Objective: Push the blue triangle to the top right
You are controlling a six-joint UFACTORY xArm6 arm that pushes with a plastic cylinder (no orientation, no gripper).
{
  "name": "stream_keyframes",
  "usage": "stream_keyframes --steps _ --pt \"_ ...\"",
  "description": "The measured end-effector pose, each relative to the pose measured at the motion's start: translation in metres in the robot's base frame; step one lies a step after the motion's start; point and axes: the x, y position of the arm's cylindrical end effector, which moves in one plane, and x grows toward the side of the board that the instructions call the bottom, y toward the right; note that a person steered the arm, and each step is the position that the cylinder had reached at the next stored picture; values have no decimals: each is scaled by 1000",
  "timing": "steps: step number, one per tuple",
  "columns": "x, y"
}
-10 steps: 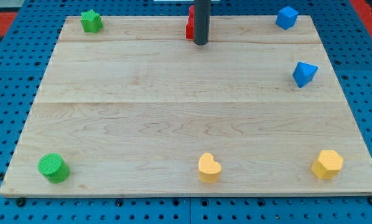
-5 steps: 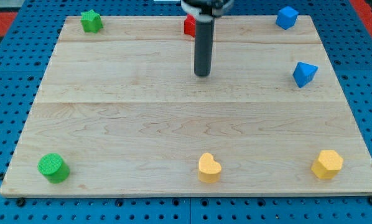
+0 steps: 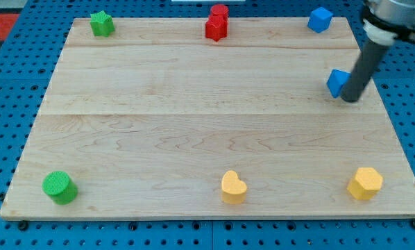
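The blue triangle (image 3: 336, 81) lies near the board's right edge, below the top right corner. My tip (image 3: 350, 98) rests on the board right against the triangle's lower right side, and the rod hides part of the block. A blue cube (image 3: 320, 19) sits in the top right corner, above the triangle.
A red block (image 3: 216, 22) stands at the top middle and a green star (image 3: 101, 23) at the top left. A green cylinder (image 3: 58, 187) is at the bottom left, a yellow heart (image 3: 233, 187) at the bottom middle, a yellow hexagon (image 3: 365, 183) at the bottom right.
My tip has swept from the top middle, by the red block, down and then far right to the blue triangle. No block has visibly moved.
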Motion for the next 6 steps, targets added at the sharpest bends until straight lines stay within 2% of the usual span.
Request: stream_keyframes --steps 1,2,4,6 --pt "-54 -25" --pt "-62 -19" --pt "-33 4" --pt "-101 28"
